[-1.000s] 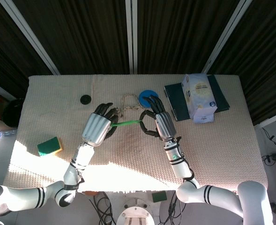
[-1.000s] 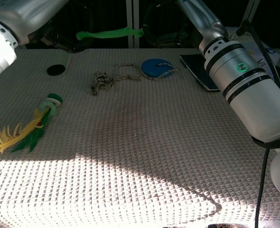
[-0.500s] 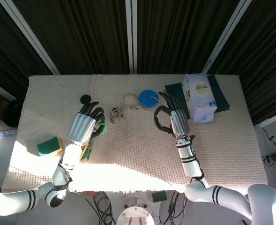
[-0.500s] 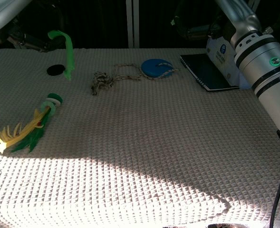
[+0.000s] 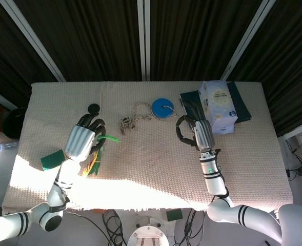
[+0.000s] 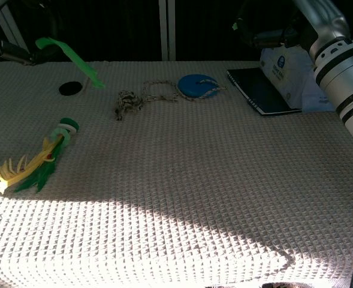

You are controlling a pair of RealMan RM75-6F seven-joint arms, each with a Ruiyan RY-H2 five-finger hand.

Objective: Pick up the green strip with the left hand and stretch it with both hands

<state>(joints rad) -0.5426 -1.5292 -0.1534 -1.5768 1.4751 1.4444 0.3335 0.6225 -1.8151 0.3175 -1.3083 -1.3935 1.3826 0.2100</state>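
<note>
The left hand (image 5: 83,142) is holding one end of the green strip (image 5: 109,138) above the left part of the table (image 5: 156,164), and the rest of the strip is sticking out free toward the middle. The right hand (image 5: 194,130) is hovering well apart from it, near the tissue pack (image 5: 218,106) and the dark notebook (image 5: 242,102), with its fingers curled and a small green scrap in them.

The main risk, as I judge it, is that the free end is drooping and swaying, so the right hand may later close on air or only nip the tip, which would slip once pulling begins. The left hand's hold looks shallow too; a hard pull could drag the strip out.

The chest view is showing the strip (image 6: 71,53) slanting down clear of the table, and the feather toy (image 6: 32,162) in full. The head view is showing both hands whole, plus the sponge (image 5: 52,160).
</note>
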